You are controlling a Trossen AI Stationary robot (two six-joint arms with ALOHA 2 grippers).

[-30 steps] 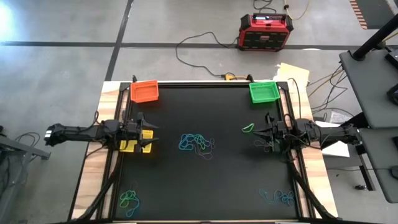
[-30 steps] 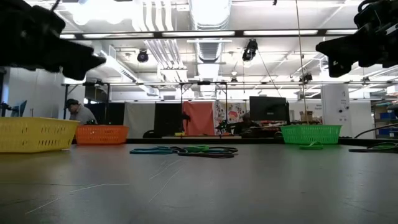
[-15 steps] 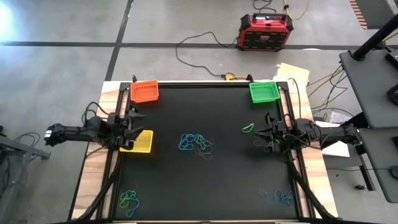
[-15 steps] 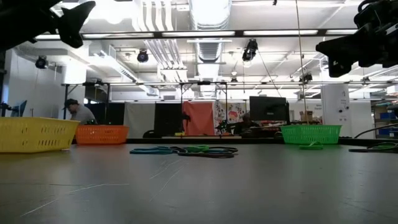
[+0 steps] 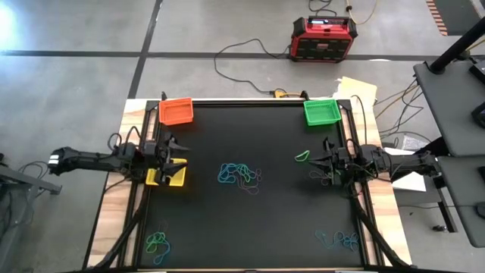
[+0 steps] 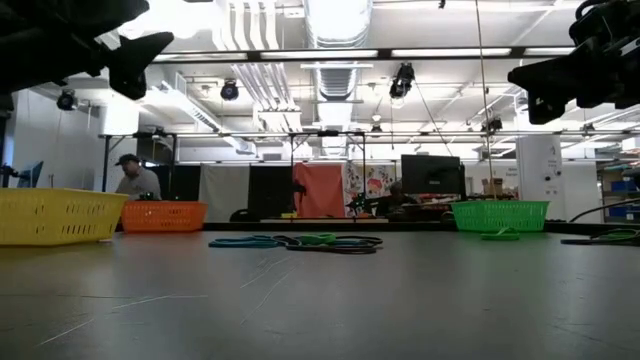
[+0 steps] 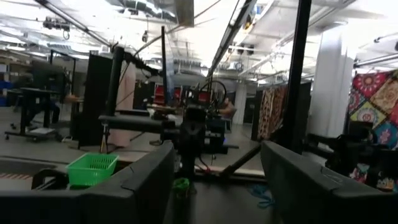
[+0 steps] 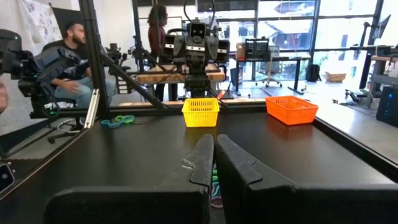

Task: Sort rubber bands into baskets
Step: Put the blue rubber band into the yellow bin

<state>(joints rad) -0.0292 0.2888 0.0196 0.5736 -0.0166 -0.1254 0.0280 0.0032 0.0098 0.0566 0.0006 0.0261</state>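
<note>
Two grippers hover apart. Left gripper (image 5: pixel 176 157) gapes wide over the yellow basket (image 5: pixel 173 176), holding nothing. Right gripper (image 5: pixel 320 166) is pinched closed.

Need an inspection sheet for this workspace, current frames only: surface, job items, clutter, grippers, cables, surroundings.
Surface: black table.
Job's things: orange basket, green basket, yellow basket; rubber bands mid-table, more in both near corners.
Clutter: nothing seen.
Grippers: left gripper open at yellow basket's edge; right gripper shut, at the right edge.
Cables: black cable on floor.
Surroundings: red-and-black box; seated person.
</note>
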